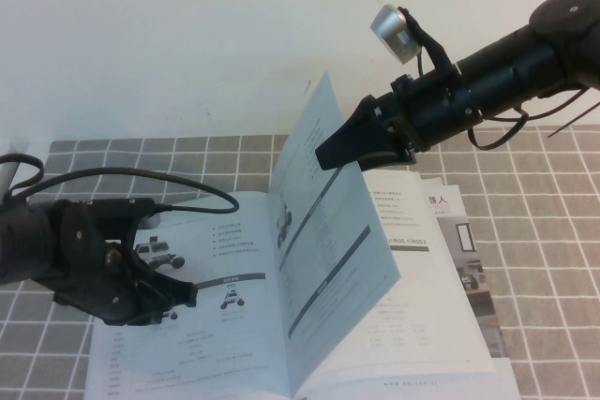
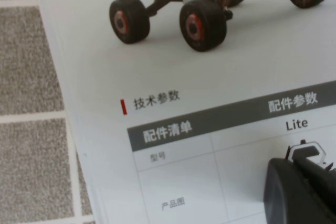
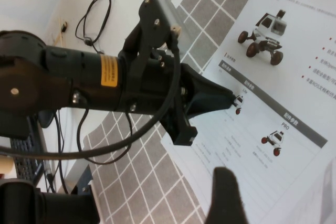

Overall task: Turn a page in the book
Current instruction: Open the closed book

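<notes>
Jaws: right gripper (image 1: 323, 155) wide, raised, tips touching the page (image 1: 333, 259) — which stands near upright mid-book. Left gripper (image 1: 192, 294) presses the book (image 1: 220, 362)'s left page; jaws shut, empty. Book lies open on the counter (image 1: 187, 161), over a brochure (image 1: 473, 278).

Looks like a lab bench: grey checked mat (image 1: 187, 161), bare white wall (image 1: 187, 35), loose cables (image 3: 94, 19) behind left gripper (image 3: 231, 100).
</notes>
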